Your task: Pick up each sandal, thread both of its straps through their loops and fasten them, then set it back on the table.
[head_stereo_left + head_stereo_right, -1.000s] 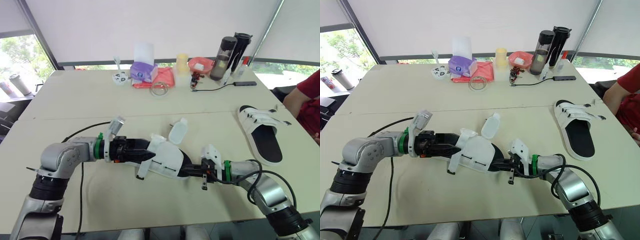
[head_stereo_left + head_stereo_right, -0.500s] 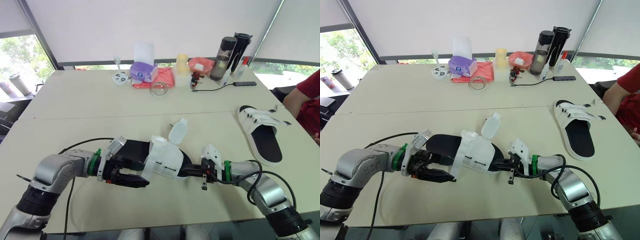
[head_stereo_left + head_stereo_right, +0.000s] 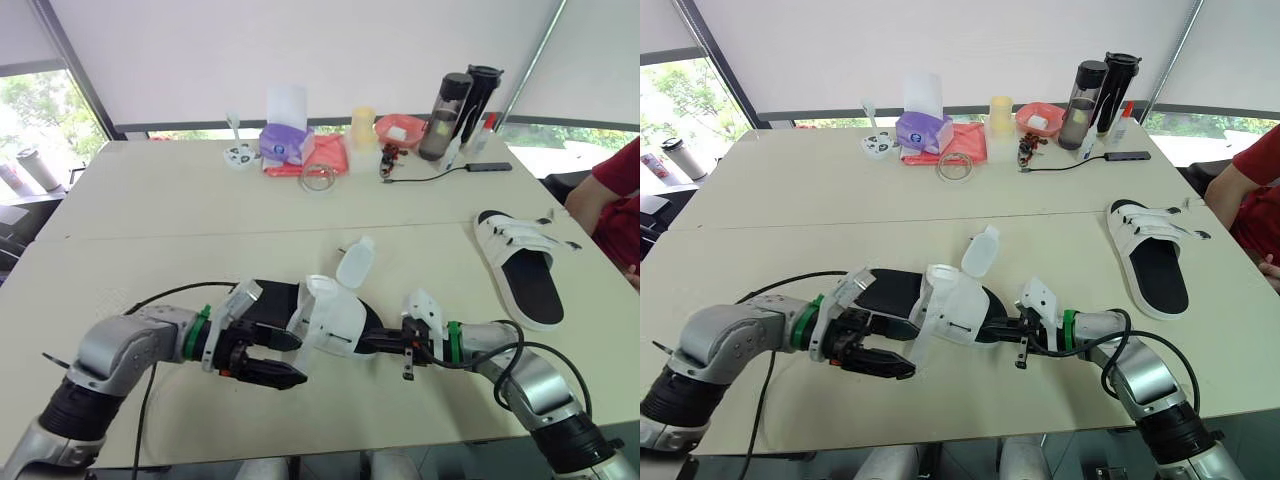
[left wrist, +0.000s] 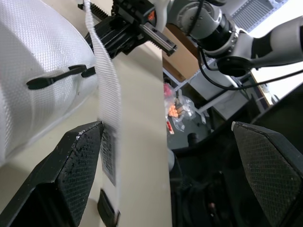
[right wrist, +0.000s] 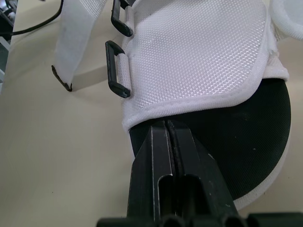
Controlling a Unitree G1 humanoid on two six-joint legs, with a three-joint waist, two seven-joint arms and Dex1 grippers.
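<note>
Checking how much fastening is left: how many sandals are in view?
2. The held-down sandal, near the table's front edge, is pressed at its sole by the shut right gripper; the left gripper is open beside its strap. The second sandal lies at the right.

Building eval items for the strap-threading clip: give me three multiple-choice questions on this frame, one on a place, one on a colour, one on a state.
1. Where is the second sandal?
A) on a chair
B) on the table, at the robot's right
C) on the floor

2. The loops on the held-down sandal are:
A) white
B) red
C) black

3. The right gripper is:
A) shut, resting on the held-down sandal
B) open above it
C) open, off to one side

Answers:
1 B, it lies flat near the table's right edge.
2 C, they are black against the white mesh.
3 A, it rests shut on the sandal's black end.
</note>
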